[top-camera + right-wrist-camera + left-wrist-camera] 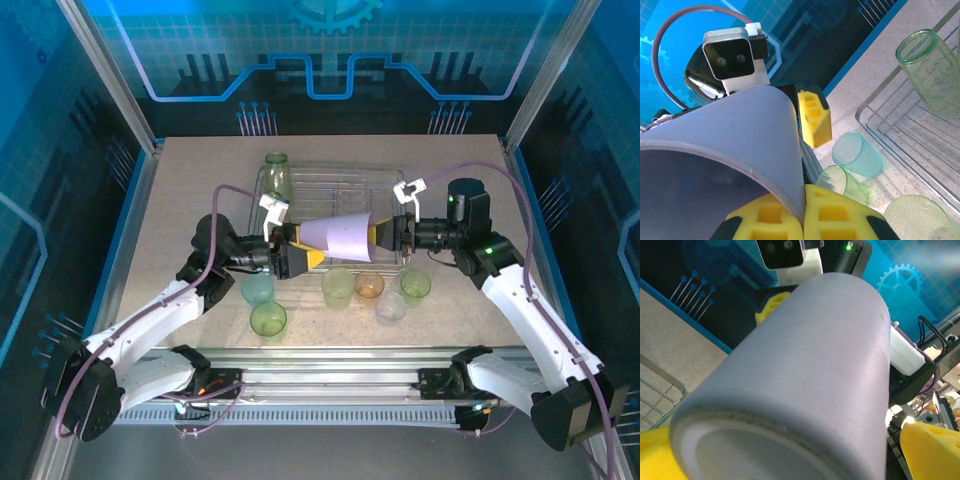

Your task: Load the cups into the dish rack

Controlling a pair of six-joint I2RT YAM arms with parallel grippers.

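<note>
We are seeing the lilac cup [805, 370] closest, lying on its side in the air over the rack's [340, 190] near edge, its base pointing left and its rim right. The right gripper [804, 200] is pinching the rim wall, with its yellow fingers pressed together on it. The left gripper [303, 250] is standing spread wide, its fingers straddling the base, and we are making out a gap beside one finger. The far green cup [277, 175] is sitting at the rack's far left corner. On the table [180, 200], near the rack's front, are sitting the teal cup [258, 289], left green cup [268, 319], middle green cup [338, 287], amber cup [369, 286], clear cup [391, 306] and right green cup [415, 285]
</note>
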